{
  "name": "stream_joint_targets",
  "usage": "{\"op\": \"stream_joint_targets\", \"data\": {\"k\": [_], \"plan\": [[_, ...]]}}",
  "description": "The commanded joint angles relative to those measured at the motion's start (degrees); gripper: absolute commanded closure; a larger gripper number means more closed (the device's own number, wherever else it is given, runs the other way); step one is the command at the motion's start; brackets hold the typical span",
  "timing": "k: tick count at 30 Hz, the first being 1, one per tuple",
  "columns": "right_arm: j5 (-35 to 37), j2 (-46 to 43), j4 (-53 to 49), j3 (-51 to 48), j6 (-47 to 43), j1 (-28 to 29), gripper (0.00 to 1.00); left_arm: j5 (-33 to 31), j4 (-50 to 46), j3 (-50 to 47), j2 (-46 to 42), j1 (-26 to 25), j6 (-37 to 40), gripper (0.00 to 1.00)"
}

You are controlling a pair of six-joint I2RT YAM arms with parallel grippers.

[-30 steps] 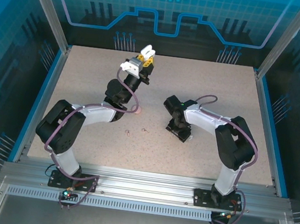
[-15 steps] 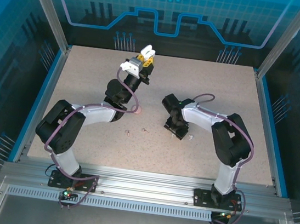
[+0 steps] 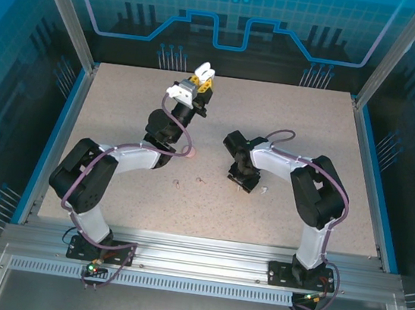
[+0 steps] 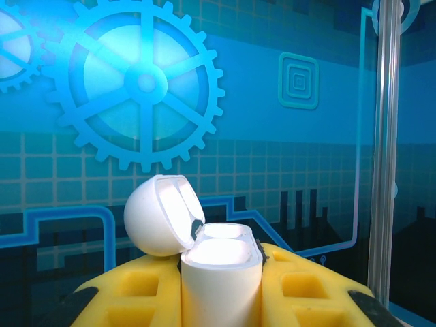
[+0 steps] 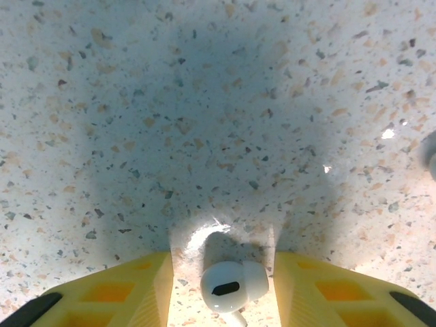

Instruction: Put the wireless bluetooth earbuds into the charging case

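From above, my left arm reaches far up the worktop (image 3: 310, 130), elbow bent, wrist lifted. My left gripper (image 3: 199, 80) points away from me and clamps the white case (image 3: 203, 70), whose lid stands open. My right arm folds back on itself, forearm running left, and my right gripper (image 3: 244, 180) points straight down at the worktop near its middle. A small white thing (image 3: 264, 188) lies just right of that gripper, too small to name. Beside my left forearm sits the pink round case (image 3: 191, 153), partly hidden by the arm. Nearer me lie one pinkish earbud (image 3: 177, 182) and a second pinkish earbud (image 3: 202, 178), mere specks here.

At my left wrist, the white case (image 4: 221, 272) stands upright, squeezed between my yellow fingers (image 4: 129, 293). Its lid is hinged back to the left. The bottom edge cuts off its base.

At my right wrist, a white earbud (image 5: 234, 285) lies on the worktop (image 5: 218, 102) between my yellow fingers (image 5: 116, 293). They are spread, with a gap showing on each side of it, narrower on the right. The stem runs off the bottom edge. A pale blur (image 5: 432, 163) is cut off at the right edge.
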Motion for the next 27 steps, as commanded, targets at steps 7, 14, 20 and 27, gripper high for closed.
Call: {"op": "stream_joint_targets", "data": {"k": [7,14,20,27], "plan": [[-0.42,0.48,1.93,-2.17,-1.45,1.07,0.62,0.62,1.27,-0.7,-2.89,-0.06,-0.79,1.0],[-0.59,0.2,3.09,-3.15,-2.8,1.29,0.68,1.14,0.9,-0.66,-3.43,-0.06,-1.1,1.0],[-0.29,0.19,3.86,-2.8,-6.6,1.34,0.71,1.86,0.13,-0.43,-3.71,-0.02,-2.06,1.0],[0.49,-1.74,5.98,-4.83,-9.34,1.51,0.76,2.83,-0.14,-0.54,-4.06,-0.07,-2.99,1.0]]}}
